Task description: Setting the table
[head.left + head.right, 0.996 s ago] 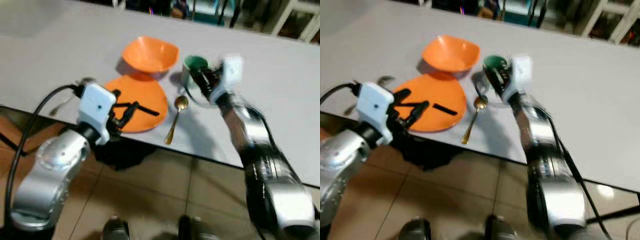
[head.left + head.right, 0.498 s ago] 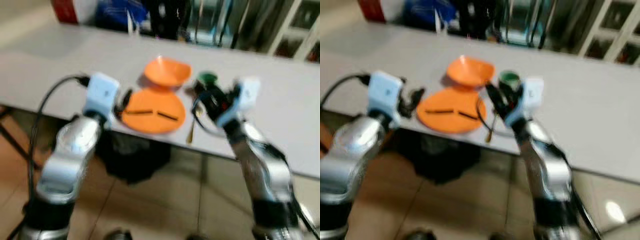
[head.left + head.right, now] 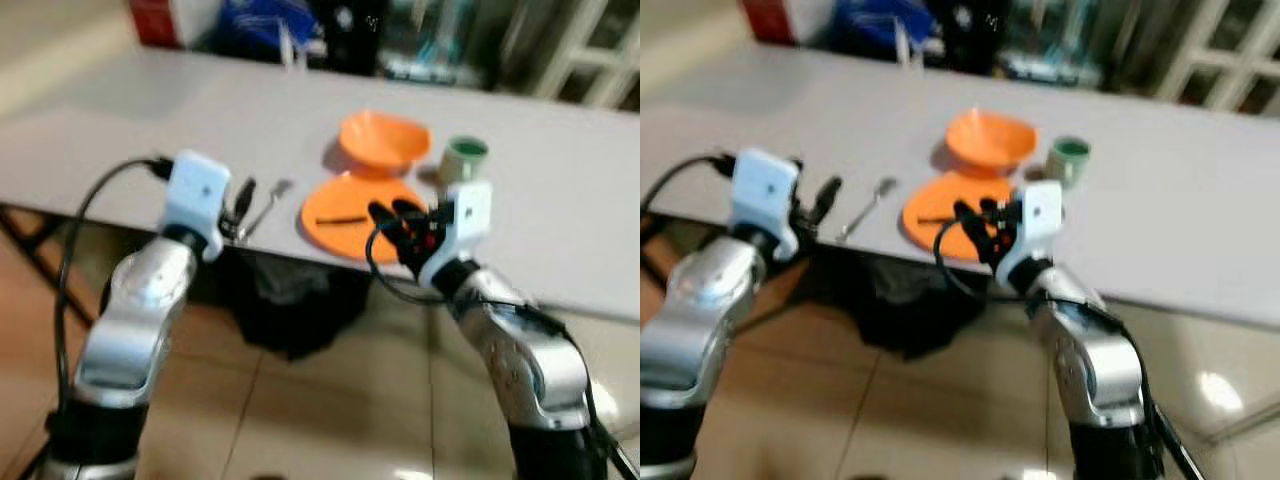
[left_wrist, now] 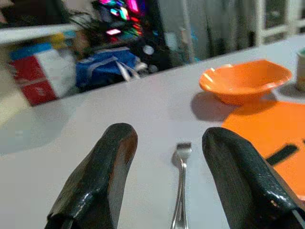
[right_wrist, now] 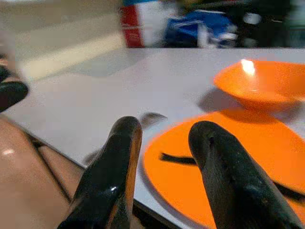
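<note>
Both pairs of black fingers stand spread with nothing between them. In the left wrist view the left gripper (image 4: 164,176) has a wide gap between its two fingers (image 4: 97,176), and through that gap a silver fork (image 4: 180,191) lies on the grey table (image 4: 57,157), tines pointing away toward the far side. In the right wrist view the right gripper (image 5: 164,162) is likewise parted, its fingers (image 5: 116,171) held low just off the near table edge, aimed across the flat orange plate (image 5: 228,157).

From the head camera, which is somewhat blurred, the left gripper (image 3: 240,205) hovers at the near edge of the table, just beside the fork (image 3: 262,205), apart from it. The right gripper (image 3: 400,225) sits at the near rim of the orange plate (image 3: 355,205), in front of the table edge. On the plate lie thin dark strips (image 3: 340,218); what they are cannot be told.

Behind the plate, touching or just overlapping its far rim, stands an orange bowl (image 3: 385,140). To the right of the bowl is a pale cup with a green inside (image 3: 463,160), upright, near the bowl but apart from it.

Beyond the table are a red-and-white box (image 4: 40,78) and a blue bag (image 4: 107,67). The floor below is brown tile (image 3: 300,420).
</note>
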{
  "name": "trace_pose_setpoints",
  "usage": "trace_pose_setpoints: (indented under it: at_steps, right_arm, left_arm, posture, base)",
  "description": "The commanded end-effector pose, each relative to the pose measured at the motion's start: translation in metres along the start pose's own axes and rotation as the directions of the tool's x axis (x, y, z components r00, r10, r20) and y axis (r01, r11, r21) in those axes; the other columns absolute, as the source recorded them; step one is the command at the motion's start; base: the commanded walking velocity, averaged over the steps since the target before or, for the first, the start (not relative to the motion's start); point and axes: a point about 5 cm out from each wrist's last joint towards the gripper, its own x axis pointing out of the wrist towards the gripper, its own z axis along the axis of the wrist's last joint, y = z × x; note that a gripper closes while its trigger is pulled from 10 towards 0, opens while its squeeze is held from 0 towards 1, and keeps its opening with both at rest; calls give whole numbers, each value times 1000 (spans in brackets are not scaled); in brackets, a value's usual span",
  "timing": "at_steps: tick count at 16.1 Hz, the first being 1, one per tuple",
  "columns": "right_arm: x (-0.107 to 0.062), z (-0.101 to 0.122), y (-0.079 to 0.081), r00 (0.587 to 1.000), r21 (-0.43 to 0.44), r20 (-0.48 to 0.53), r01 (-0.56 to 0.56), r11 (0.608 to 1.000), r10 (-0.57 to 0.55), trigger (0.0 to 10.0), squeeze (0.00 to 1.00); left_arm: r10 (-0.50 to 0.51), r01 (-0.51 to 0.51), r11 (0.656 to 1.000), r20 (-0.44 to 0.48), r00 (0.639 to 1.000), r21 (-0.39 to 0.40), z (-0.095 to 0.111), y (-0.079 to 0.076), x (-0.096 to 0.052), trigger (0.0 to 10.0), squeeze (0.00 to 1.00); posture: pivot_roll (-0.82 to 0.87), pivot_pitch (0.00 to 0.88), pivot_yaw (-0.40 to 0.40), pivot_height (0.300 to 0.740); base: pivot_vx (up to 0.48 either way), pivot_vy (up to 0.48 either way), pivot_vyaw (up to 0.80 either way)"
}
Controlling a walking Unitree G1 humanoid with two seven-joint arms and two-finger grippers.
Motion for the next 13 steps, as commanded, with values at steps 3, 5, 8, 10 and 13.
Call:
trace_pose_setpoints:
  at_steps: [3, 5, 8, 10, 13]
  right_arm:
    - [-15, -17, -33, 969, -1, -13, 246, 969, -246, 10000, 0]
    - [-16, -17, -29, 973, -39, -21, 229, 973, -229, 10000, 0]
    - [-13, -15, -26, 975, -21, 0, 223, 975, -223, 10000, 0]
    - [-12, -15, -23, 981, -27, 7, 196, 980, -196, 10000, 0]
    - [-11, -16, -17, 990, -25, -10, 143, 989, -143, 10000, 0]
  left_arm:
    - [9, -10, 1000, 15, 1000, 3, -1, -2, -8, 10000, 0]
    - [8, -8, 1000, 23, 1000, -4, 0, -4, -8, 10000, 0]
    - [7, -7, 1000, 29, 1000, -8, 0, -5, -9, 10000, 0]
    - [9, -9, 1000, 25, 1000, -10, -1, -5, -12, 10000, 0]
    - [19, -18, 999, 32, 999, -35, -2, -3, -19, 10000, 0]
  posture:
    - [15, 17, -27, 740]
    - [13, 14, -25, 740]
    - [11, 7, -23, 740]
    - [14, 6, -23, 740]
    - [15, 13, -26, 740]
  base:
    - [0, 480, -777]
    - [0, 480, -775]
    - [0, 480, -775]
    - [0, 480, -775]
    - [0, 160, -775]
